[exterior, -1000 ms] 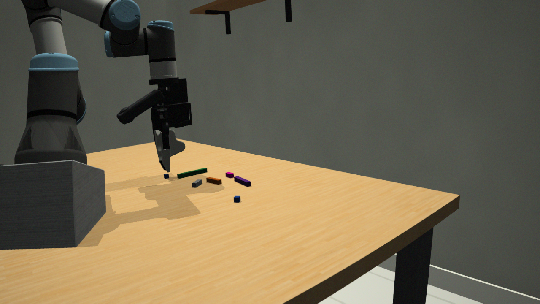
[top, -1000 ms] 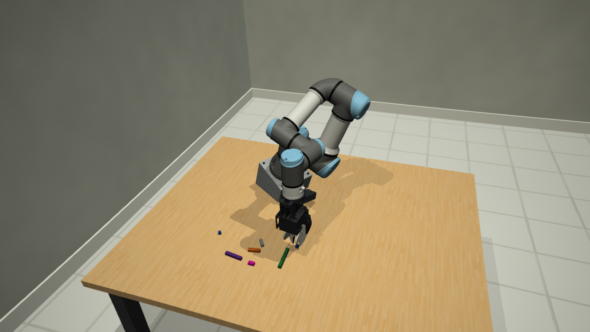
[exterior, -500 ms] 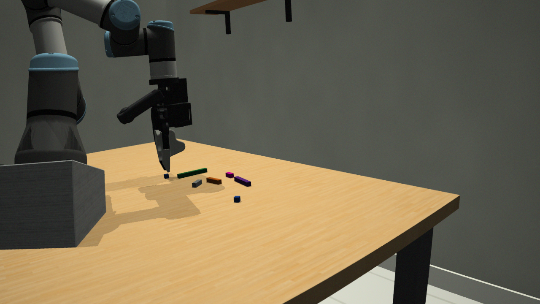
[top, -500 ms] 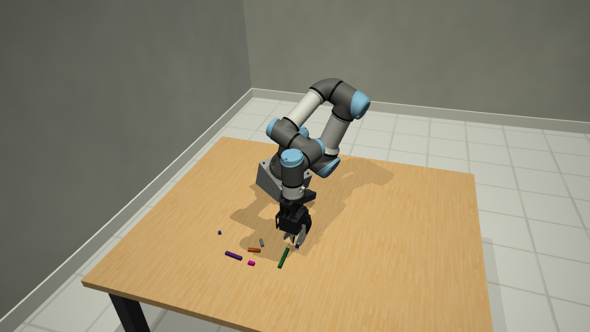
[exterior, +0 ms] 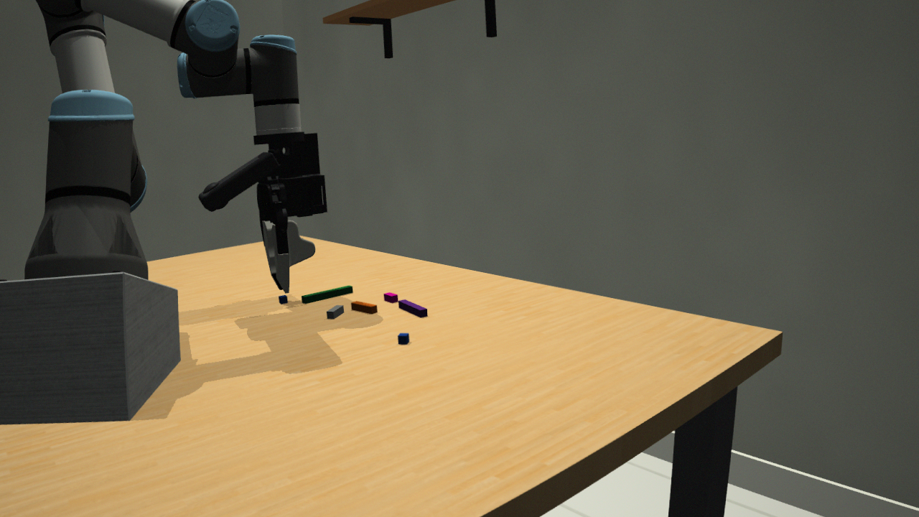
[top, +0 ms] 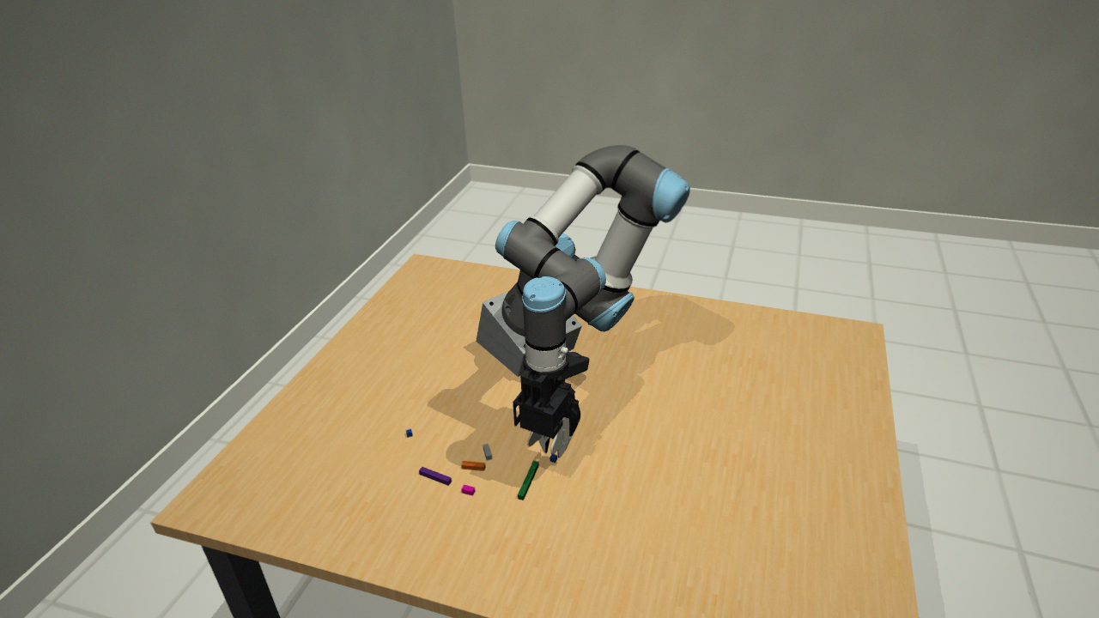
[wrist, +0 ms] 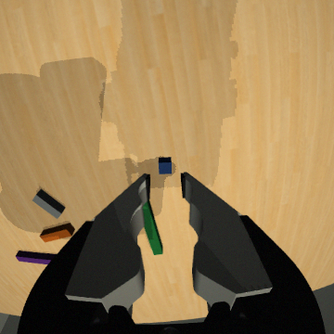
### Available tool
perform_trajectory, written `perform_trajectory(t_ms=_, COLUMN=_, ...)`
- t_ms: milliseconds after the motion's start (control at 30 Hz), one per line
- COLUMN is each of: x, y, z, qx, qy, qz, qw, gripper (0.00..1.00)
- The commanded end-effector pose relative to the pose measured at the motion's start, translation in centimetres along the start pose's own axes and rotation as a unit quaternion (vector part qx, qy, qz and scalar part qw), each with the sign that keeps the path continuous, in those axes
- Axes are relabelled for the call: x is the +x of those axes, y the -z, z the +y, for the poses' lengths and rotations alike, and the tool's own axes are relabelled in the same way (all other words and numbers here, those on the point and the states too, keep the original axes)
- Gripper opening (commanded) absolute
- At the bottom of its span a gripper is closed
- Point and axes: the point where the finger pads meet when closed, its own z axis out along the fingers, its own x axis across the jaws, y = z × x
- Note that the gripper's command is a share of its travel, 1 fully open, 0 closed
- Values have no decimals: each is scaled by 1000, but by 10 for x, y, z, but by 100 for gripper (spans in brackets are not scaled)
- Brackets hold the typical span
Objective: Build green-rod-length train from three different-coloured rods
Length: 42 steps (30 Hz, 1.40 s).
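The green rod point(top: 527, 479) point(exterior: 327, 294) point(wrist: 152, 229) lies flat on the table. A blue cube point(top: 553, 457) point(exterior: 282, 299) point(wrist: 165, 165) sits just off its near end. My gripper point(top: 549, 447) point(exterior: 282, 286) point(wrist: 165, 175) hangs a little above this cube, its fingers narrowly apart and empty. To the side lie a grey rod point(top: 487, 451) point(exterior: 334, 311) point(wrist: 48, 203), an orange rod point(top: 473, 464) point(exterior: 363, 307) point(wrist: 57, 232), a purple rod point(top: 434, 475) point(exterior: 412, 308) point(wrist: 33, 257) and a magenta rod point(top: 468, 489) point(exterior: 390, 296), all apart from each other. A second blue cube point(top: 409, 433) point(exterior: 403, 338) lies alone farther off.
The arm's grey base block point(top: 495, 330) point(exterior: 77, 347) stands on the wooden table point(top: 730, 461) behind the rods. The table's front edge is a short way beyond the purple rod.
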Motion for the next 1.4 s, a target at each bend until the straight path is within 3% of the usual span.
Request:
perform_trajectory(t_ms=0, x=0, y=-1, z=1, qx=-1, qy=0, qz=0, qw=1000, gripper=14)
perform_trajectory(t_ms=633, x=0, y=-15, z=1, qx=-1, qy=0, qz=0, qw=1000, gripper=14)
perform_trajectory(t_ms=1367, x=0, y=-16, z=1, qx=-1, qy=0, qz=0, qw=1000, gripper=14)
